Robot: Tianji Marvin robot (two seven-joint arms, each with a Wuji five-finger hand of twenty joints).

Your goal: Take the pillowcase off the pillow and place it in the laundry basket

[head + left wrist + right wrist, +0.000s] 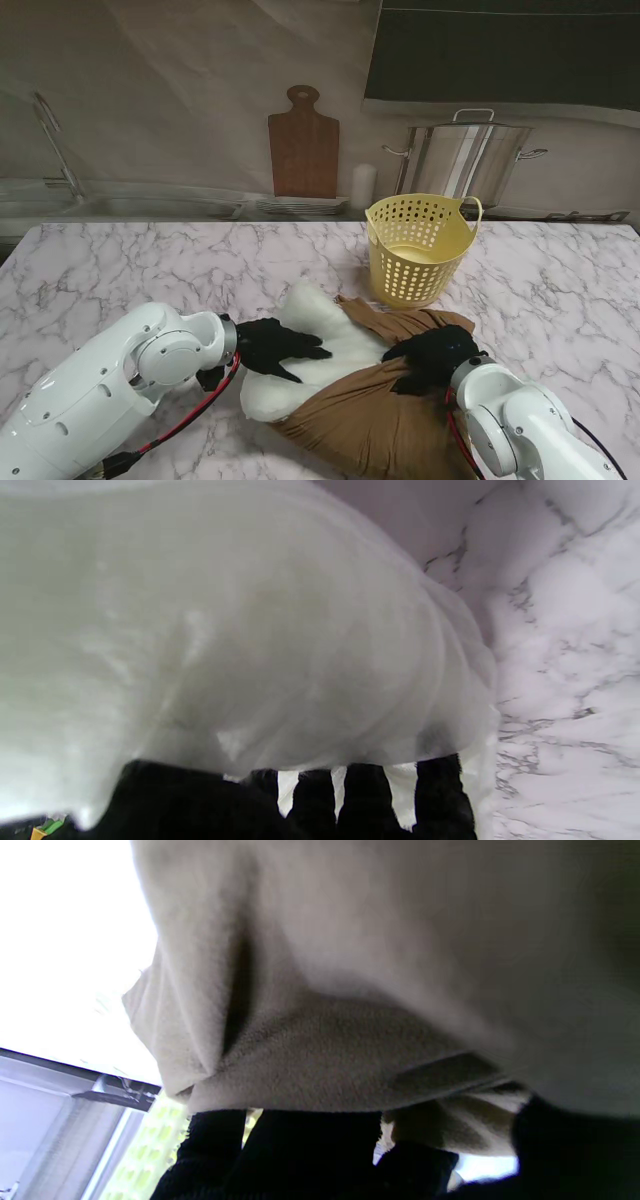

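Note:
A white pillow [325, 345] lies on the marble table [120, 270] near me, its nearer right part still inside a brown pillowcase [365, 425]. My left hand [275, 348], in a black glove, rests open on the bare white end; its fingers [370, 800] press into the pillow [250, 630]. My right hand [435, 358] is shut on a bunched fold of the pillowcase [350, 990] at its open edge, with the fingers [300, 1155] curled into the cloth. A yellow perforated laundry basket [418, 248] stands upright just beyond the pillow and also shows as the basket [145, 1160] past the cloth.
Along the back wall stand a wooden cutting board [303, 142], a white cylinder [363, 185], a stack of plates [300, 207] and a large steel pot [465, 160]. A sink with a faucet [55, 140] is at the far left.

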